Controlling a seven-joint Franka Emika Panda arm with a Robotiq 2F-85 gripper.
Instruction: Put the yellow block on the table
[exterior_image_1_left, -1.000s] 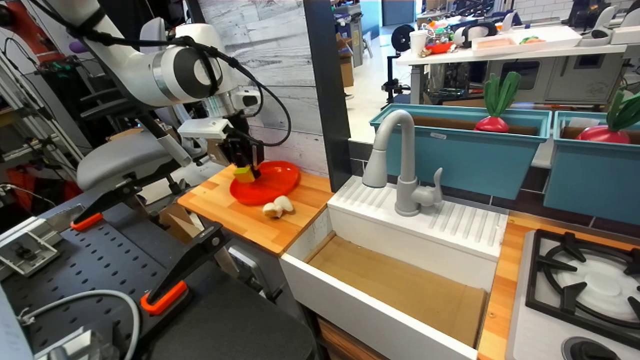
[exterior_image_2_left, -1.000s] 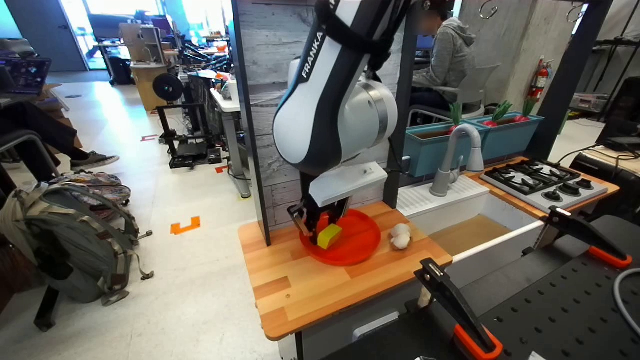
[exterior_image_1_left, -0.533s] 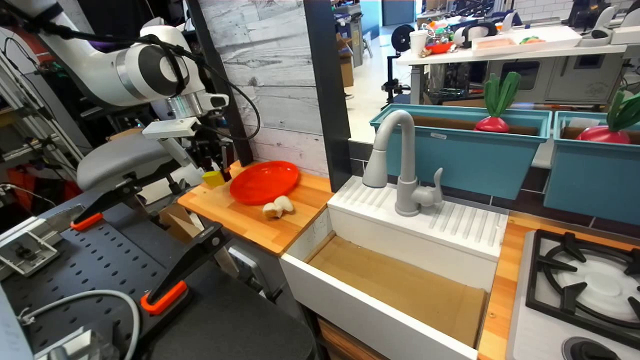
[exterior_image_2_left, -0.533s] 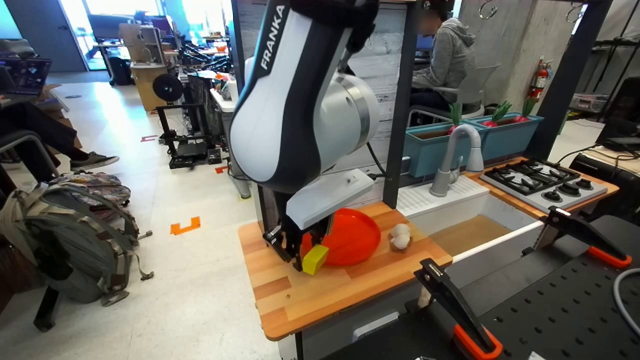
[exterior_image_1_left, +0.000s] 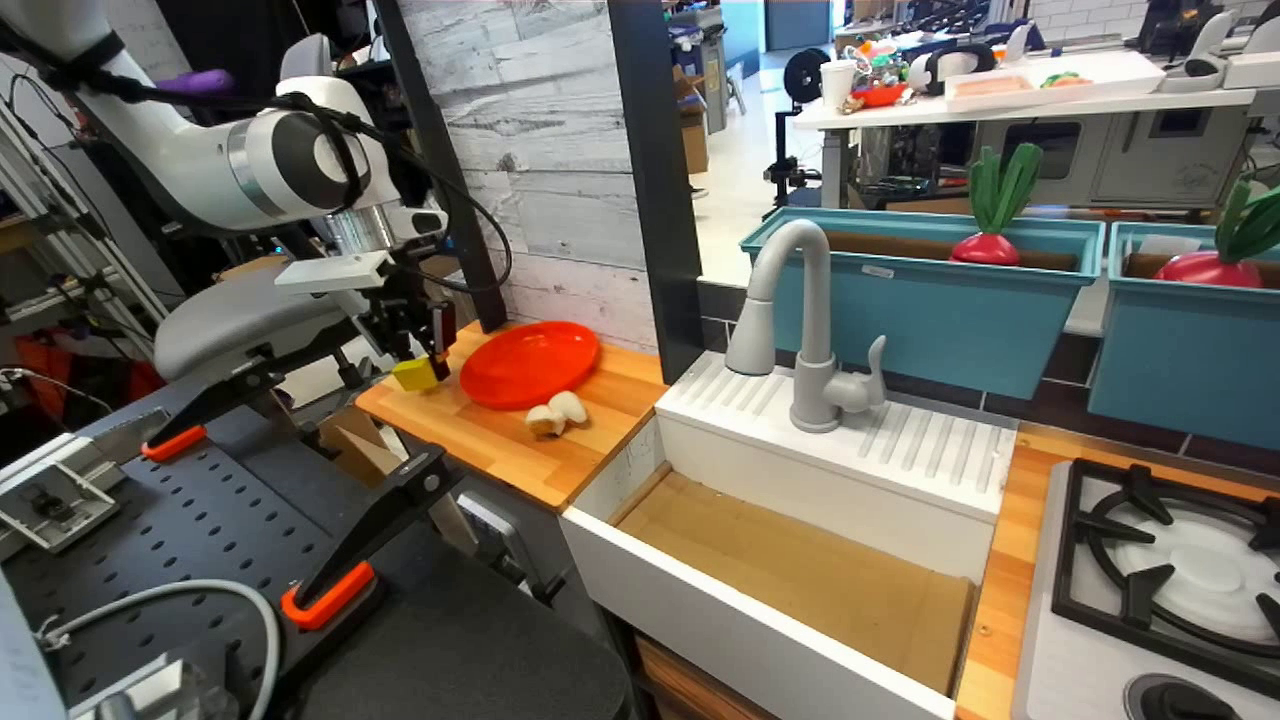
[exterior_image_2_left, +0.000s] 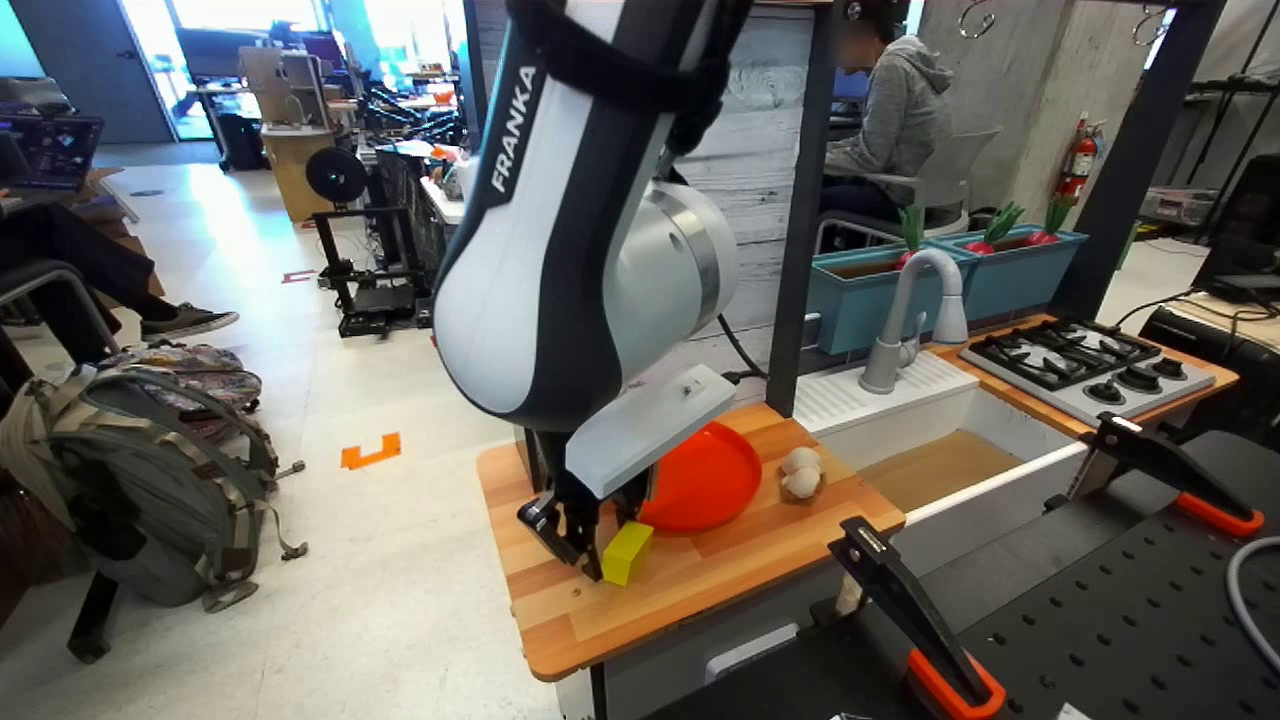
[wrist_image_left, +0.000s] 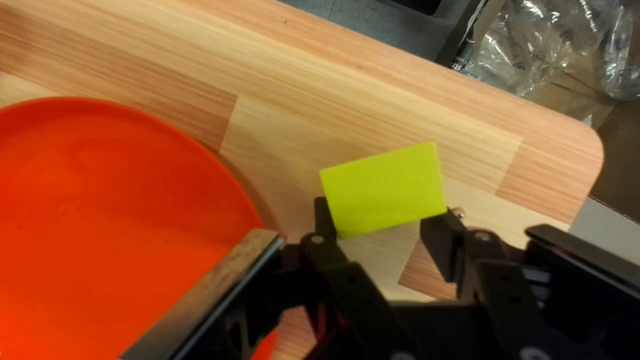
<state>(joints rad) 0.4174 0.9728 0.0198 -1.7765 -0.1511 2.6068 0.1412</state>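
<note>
The yellow block (wrist_image_left: 384, 189) sits between the fingertips of my gripper (wrist_image_left: 380, 222), which is shut on it, in the wrist view. The block is slightly turned relative to the fingers. In both exterior views the block (exterior_image_1_left: 415, 375) (exterior_image_2_left: 627, 553) is low over the wooden table (exterior_image_1_left: 500, 450) (exterior_image_2_left: 690, 590), beside the red-orange dish. I cannot tell whether its underside touches the table top. The gripper (exterior_image_2_left: 612, 542) points down, near the table's corner. In the wrist view the table (wrist_image_left: 280, 125) shows under and around the block.
The red-orange round dish (exterior_image_1_left: 530, 365) (exterior_image_2_left: 705, 475) lies close beside the gripper; it fills the left of the wrist view (wrist_image_left: 115, 215). A pale lumpy object (exterior_image_1_left: 556, 413) (exterior_image_2_left: 801, 473) lies past it. A white sink (exterior_image_1_left: 760, 630) adjoins the table. A wall panel (exterior_image_1_left: 560, 180) stands behind.
My gripper has carried the yellow block from over the red-orange dish to over bare table beside it, then lowered it. The dish and the pale object have not moved.
</note>
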